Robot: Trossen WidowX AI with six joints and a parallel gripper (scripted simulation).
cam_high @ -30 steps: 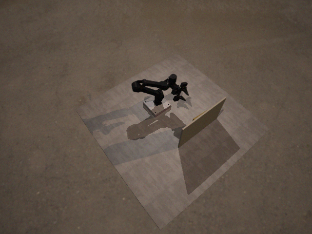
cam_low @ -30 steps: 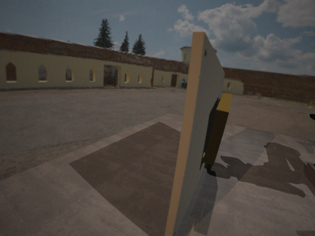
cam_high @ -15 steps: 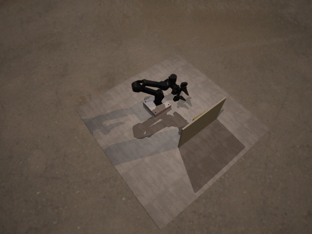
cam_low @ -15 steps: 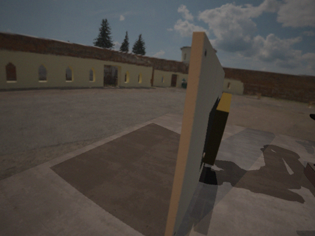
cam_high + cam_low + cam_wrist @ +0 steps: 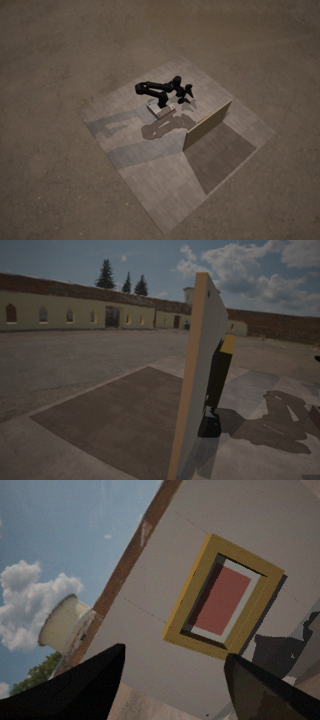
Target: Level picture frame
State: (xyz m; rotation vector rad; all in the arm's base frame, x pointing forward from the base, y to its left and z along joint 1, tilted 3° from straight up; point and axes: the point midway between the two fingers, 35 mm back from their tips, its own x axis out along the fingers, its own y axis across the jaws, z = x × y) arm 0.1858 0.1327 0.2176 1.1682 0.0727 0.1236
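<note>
A yellow picture frame [image 5: 224, 595] [image 5: 221, 374] [image 5: 204, 119] with a white mat and a red picture hangs on the pale wall panel [image 5: 267, 514] [image 5: 206, 325] [image 5: 206, 127]. In the top view only its thin yellow top edge shows above the panel. My gripper [image 5: 176, 656] [image 5: 186, 95] is open and empty. It is back from the wall, well apart from the frame, with both dark fingers at the bottom of the wrist view. The screw and the notched strip are hidden behind the frame.
The arm's base [image 5: 160, 110] stands on a tiled floor pad [image 5: 155, 180], left of the wall panel. Long shadows of arm and panel lie across the pad. A courtyard building [image 5: 77, 314] is far behind.
</note>
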